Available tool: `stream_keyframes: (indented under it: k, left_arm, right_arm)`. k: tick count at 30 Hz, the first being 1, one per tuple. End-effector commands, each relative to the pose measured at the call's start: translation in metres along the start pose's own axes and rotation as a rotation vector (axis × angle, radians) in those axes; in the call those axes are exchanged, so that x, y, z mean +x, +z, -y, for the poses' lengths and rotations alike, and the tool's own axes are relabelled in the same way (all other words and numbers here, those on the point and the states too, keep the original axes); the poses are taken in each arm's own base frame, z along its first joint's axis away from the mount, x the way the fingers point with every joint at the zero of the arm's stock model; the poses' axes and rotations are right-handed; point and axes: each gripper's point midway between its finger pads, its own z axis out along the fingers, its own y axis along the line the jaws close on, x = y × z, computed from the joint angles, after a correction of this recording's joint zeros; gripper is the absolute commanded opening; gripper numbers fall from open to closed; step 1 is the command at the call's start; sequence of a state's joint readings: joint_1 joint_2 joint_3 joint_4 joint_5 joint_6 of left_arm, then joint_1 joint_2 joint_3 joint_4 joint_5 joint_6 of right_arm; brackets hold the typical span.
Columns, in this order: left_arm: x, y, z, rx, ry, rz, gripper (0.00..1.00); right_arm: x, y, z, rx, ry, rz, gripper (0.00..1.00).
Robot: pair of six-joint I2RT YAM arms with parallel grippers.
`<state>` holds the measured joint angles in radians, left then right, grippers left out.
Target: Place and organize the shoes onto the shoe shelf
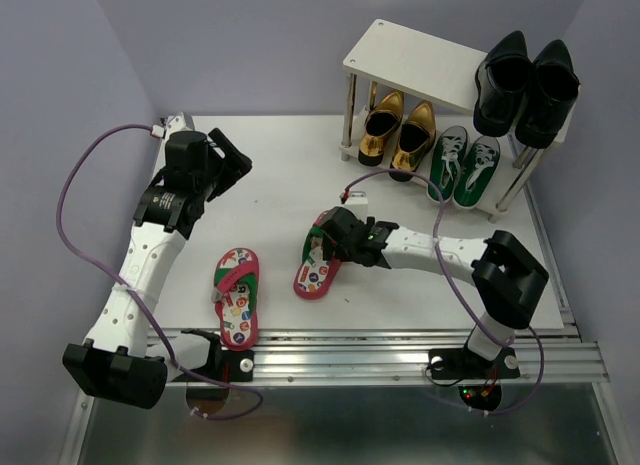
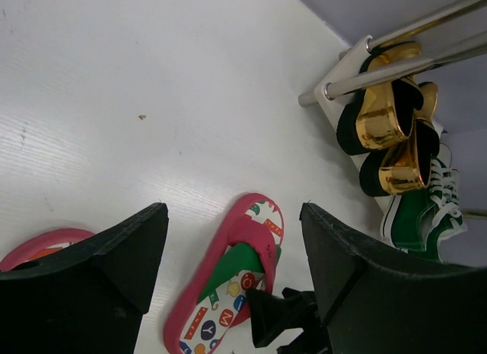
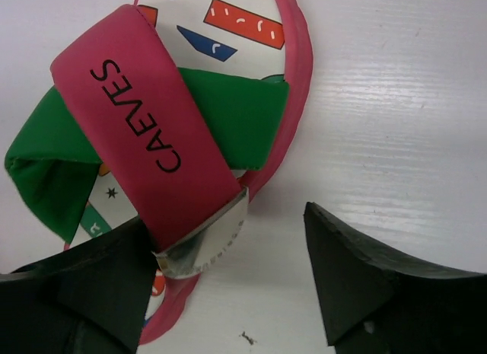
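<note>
Two red-pink flip-flops lie on the white table: one [image 1: 237,296] near the front left, the other [image 1: 318,257] in the middle. My right gripper [image 1: 337,233] is open, low over the middle flip-flop [image 3: 183,133]; one finger is over its footbed, the other over bare table beside its edge. My left gripper [image 1: 228,163] is open and empty, raised at the back left; its view shows the middle flip-flop [image 2: 228,282]. The cream shoe shelf [image 1: 420,57] carries black loafers [image 1: 525,85] on top. Gold loafers [image 1: 398,131] and green sneakers [image 1: 465,165] stand under it.
The left half of the shelf's top board is bare. Purple walls close in the table at the back and sides. A metal rail [image 1: 380,357] runs along the front edge by the arm bases.
</note>
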<state>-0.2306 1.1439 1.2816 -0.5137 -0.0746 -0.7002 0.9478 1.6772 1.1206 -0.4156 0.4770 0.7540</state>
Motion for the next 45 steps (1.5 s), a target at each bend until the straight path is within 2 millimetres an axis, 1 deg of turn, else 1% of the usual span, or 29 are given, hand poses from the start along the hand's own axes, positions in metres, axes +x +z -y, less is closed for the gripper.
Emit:
stream_keyframes:
  k: [1, 3, 4, 6, 7, 9, 10, 16, 17, 18, 20, 21, 22, 23, 26, 27, 31, 32, 33, 34, 35, 37, 38, 39, 41, 42, 43, 44, 45]
  left_arm:
    - [-0.006, -0.005, 0.000, 0.019, 0.013, 0.019, 0.81]
    - [-0.007, -0.006, 0.001, 0.023, 0.013, 0.026, 0.81]
    - [-0.007, -0.005, 0.000, 0.023, 0.012, 0.025, 0.81]
    - [-0.007, -0.004, 0.000, 0.022, 0.016, 0.022, 0.81]
    - [-0.007, -0.004, -0.001, 0.021, 0.015, 0.021, 0.81]
    - [-0.006, -0.002, 0.000, 0.023, 0.015, 0.019, 0.80]
    - [-0.006, -0.002, 0.000, 0.026, 0.016, 0.017, 0.80]
    - [-0.011, -0.004, -0.001, 0.025, 0.019, 0.027, 0.80]
    - [-0.013, -0.005, 0.000, 0.026, 0.020, 0.034, 0.80]
    - [-0.015, -0.006, -0.001, 0.025, 0.016, 0.041, 0.80]
    - [-0.019, -0.009, -0.001, 0.022, 0.013, 0.058, 0.80]
    - [-0.021, -0.011, 0.000, 0.025, 0.007, 0.065, 0.80]
    - [-0.023, -0.014, 0.000, 0.031, 0.002, 0.076, 0.80]
    - [-0.023, -0.015, 0.000, 0.034, -0.002, 0.080, 0.80]
    - [-0.024, -0.018, 0.000, 0.037, -0.003, 0.086, 0.80]
    - [-0.023, -0.018, -0.001, 0.036, -0.001, 0.083, 0.80]
    - [-0.022, -0.018, -0.003, 0.031, 0.000, 0.080, 0.80]
    - [-0.021, -0.019, -0.003, 0.032, 0.000, 0.078, 0.80]
    - [-0.021, -0.019, -0.003, 0.032, -0.001, 0.078, 0.79]
    - [-0.022, -0.020, -0.003, 0.034, -0.001, 0.080, 0.80]
    - [-0.021, -0.021, -0.003, 0.035, 0.000, 0.079, 0.80]
    - [-0.021, -0.022, -0.002, 0.039, 0.000, 0.079, 0.80]
    - [-0.022, -0.023, -0.003, 0.038, -0.001, 0.080, 0.80]
    - [-0.021, -0.024, -0.003, 0.038, -0.001, 0.080, 0.80]
    - [-0.021, -0.025, -0.003, 0.039, 0.002, 0.079, 0.80]
    - [-0.021, -0.026, -0.004, 0.039, 0.002, 0.081, 0.80]
    - [-0.021, -0.027, -0.004, 0.041, 0.002, 0.081, 0.80]
    - [-0.020, -0.028, -0.003, 0.043, 0.002, 0.080, 0.80]
    - [-0.020, -0.028, -0.003, 0.046, 0.001, 0.080, 0.80]
  right_arm:
    - [-0.018, 0.013, -0.009, 0.010, 0.050, 0.090, 0.75]
    - [-0.016, 0.014, -0.012, -0.005, 0.062, 0.086, 0.66]
    - [-0.016, 0.013, -0.012, -0.009, 0.067, 0.088, 0.54]
    - [-0.021, 0.009, -0.011, -0.011, 0.075, 0.109, 0.41]
    - [-0.024, 0.007, -0.010, -0.012, 0.070, 0.117, 0.28]
    - [-0.034, -0.002, -0.009, -0.020, 0.067, 0.143, 0.14]
    - [-0.040, -0.007, -0.009, -0.021, 0.055, 0.160, 0.01]
    - [-0.092, -0.066, -0.015, -0.101, -0.019, 0.250, 0.01]
    - [-0.108, -0.080, -0.021, -0.133, -0.018, 0.277, 0.01]
    - [-0.117, -0.094, -0.020, -0.145, -0.030, 0.289, 0.01]
    - [-0.134, -0.113, -0.021, -0.157, -0.066, 0.323, 0.01]
    - [-0.151, -0.130, -0.024, -0.175, -0.065, 0.351, 0.01]
    - [-0.160, -0.139, -0.025, -0.181, -0.071, 0.368, 0.01]
    - [-0.178, -0.158, -0.028, -0.201, -0.080, 0.403, 0.01]
    - [-0.200, -0.183, -0.033, -0.234, -0.107, 0.446, 0.01]
    - [-0.216, -0.200, -0.037, -0.259, -0.092, 0.483, 0.01]
    - [-0.245, -0.221, -0.037, -0.241, -0.094, 0.555, 0.01]
    - [-0.263, -0.234, -0.032, -0.210, -0.076, 0.609, 0.01]
    - [-0.271, -0.235, -0.031, -0.186, -0.073, 0.628, 0.01]
    - [-0.287, -0.251, -0.028, -0.172, -0.062, 0.675, 0.01]
    - [-0.300, -0.254, -0.015, -0.113, -0.034, 0.707, 0.01]
    - [-0.319, -0.251, -0.004, -0.057, -0.005, 0.735, 0.01]
    - [-0.340, -0.252, 0.013, -0.030, 0.039, 0.763, 0.01]
    - [-0.350, -0.256, 0.023, -0.024, 0.065, 0.782, 0.01]
    - [-0.366, -0.249, 0.037, -0.002, 0.108, 0.796, 0.01]
    - [-0.382, -0.253, 0.056, 0.030, 0.146, 0.824, 0.01]
    - [-0.387, -0.243, 0.060, 0.049, 0.152, 0.821, 0.01]
    - [-0.392, -0.239, 0.066, 0.065, 0.161, 0.825, 0.01]
    - [-0.404, -0.243, 0.079, 0.088, 0.185, 0.849, 0.01]
